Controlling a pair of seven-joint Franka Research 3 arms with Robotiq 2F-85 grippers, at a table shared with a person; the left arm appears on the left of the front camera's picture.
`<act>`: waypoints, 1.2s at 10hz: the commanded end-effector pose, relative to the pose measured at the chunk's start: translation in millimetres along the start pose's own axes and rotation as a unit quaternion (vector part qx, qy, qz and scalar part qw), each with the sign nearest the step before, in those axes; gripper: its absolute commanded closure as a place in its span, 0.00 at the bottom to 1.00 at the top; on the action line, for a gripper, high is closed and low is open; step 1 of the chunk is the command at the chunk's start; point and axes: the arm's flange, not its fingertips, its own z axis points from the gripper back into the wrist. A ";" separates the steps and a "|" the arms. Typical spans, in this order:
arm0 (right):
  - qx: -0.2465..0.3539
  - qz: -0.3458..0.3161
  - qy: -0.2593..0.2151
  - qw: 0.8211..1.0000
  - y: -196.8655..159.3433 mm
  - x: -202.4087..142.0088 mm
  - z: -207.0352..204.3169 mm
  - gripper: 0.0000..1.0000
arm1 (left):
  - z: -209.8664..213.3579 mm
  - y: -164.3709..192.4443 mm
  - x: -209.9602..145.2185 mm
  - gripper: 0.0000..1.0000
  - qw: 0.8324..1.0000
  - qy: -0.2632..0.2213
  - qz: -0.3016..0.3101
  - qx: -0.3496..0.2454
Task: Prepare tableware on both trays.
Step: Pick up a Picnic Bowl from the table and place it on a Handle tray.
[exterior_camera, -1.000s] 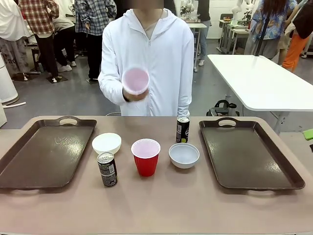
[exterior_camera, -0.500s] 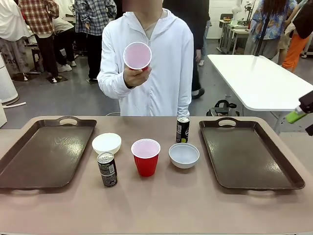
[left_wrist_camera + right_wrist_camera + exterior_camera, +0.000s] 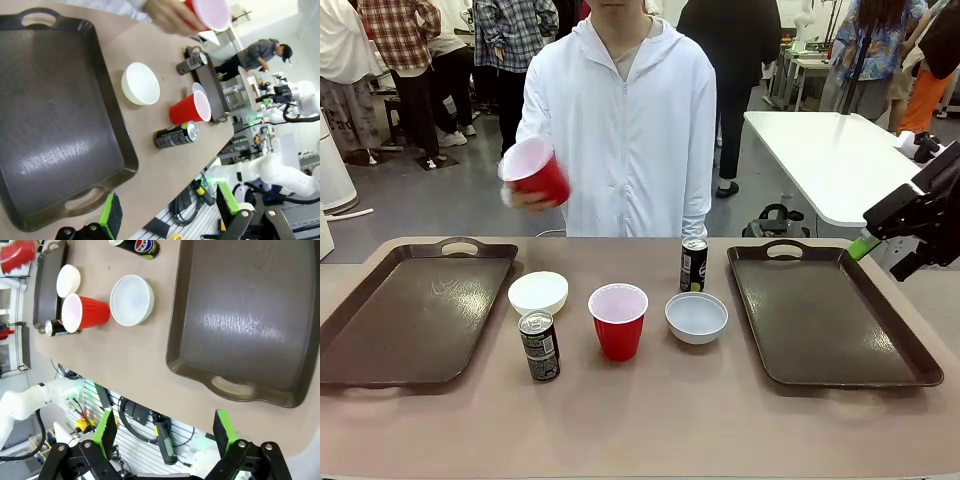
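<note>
Both released, left end effector (image 3: 167,210), right end effector (image 3: 165,431), person's hand (image 3: 520,197) holding red cup (image 3: 540,172) aloft

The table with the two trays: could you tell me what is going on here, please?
A person at the far side holds a red cup, tilted, in one hand above the table. Between the left tray and the right tray stand a white bowl, a near can, a second red cup, a pale grey bowl and a far can; none is on a tray yet. The left gripper and the right gripper are open, holding nothing.
</note>
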 end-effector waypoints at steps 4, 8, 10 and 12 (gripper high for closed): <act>-0.033 -0.006 -0.028 0.999 18.7 -3.3 18.2 0.00 | 1.5 0.1 -0.6 0.00 1.000 -0.003 -0.001 -0.004; -0.142 -0.003 0.031 0.989 112.9 81.9 -44.3 0.00 | 1.5 0.1 -0.6 0.00 1.000 -0.003 -0.001 -0.004; -0.221 -0.010 0.068 0.973 143.4 116.3 -109.8 0.00 | 1.5 0.1 -0.6 0.00 1.000 -0.003 -0.001 -0.004; -0.263 -0.019 0.076 0.962 161.7 144.2 -152.0 0.00 | 1.5 0.1 -0.6 0.00 1.000 -0.003 -0.001 -0.004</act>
